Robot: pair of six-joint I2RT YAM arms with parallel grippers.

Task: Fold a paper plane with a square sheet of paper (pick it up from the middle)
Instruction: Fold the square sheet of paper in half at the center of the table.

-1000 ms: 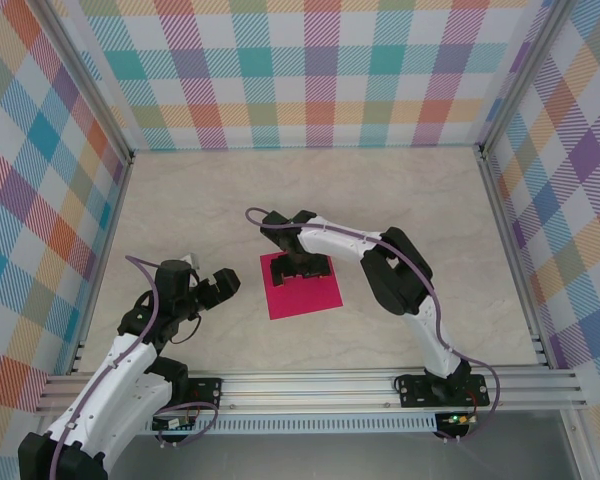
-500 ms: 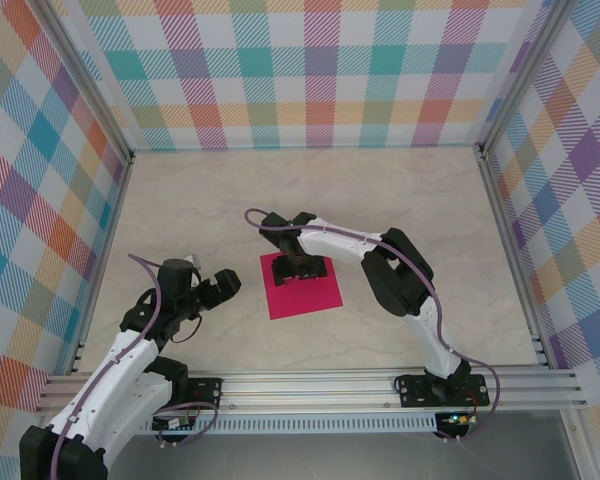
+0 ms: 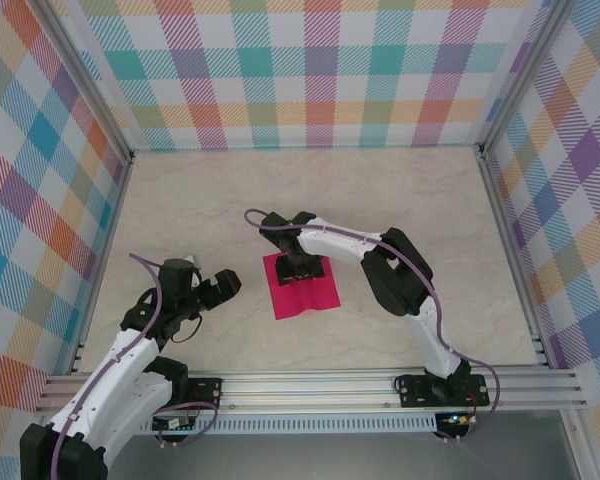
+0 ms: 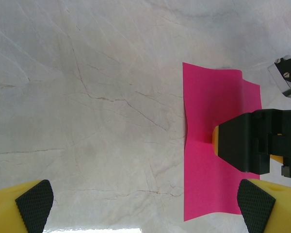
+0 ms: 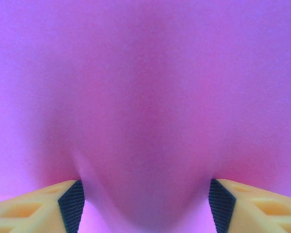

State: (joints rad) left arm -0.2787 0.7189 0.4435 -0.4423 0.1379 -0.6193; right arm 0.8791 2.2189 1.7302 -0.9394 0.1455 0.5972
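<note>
The square sheet of paper (image 3: 305, 294), bright magenta, lies on the table's middle and is buckled into a hump. My right gripper (image 3: 302, 268) points down onto its far half. In the right wrist view the sheet (image 5: 145, 97) bulges up between the fingertips (image 5: 72, 204), which stand apart, pressing in on both sides; right gripper (image 5: 145, 201) is partly closed and closing. My left gripper (image 3: 212, 285) hovers left of the sheet, open and empty. In the left wrist view the left gripper (image 4: 144, 204) has bare table between its pads, with the sheet (image 4: 208, 184) and the right gripper (image 4: 247, 145) at the right.
The marble-look table (image 3: 400, 190) is fenced by checked walls and aluminium rails (image 3: 330, 385) along the near edge. Both arm bases sit at the near edge.
The right gripper's fingers have drawn inward on the sheet, which went from flat to narrower and humped in the middle. The left arm has stayed put.
</note>
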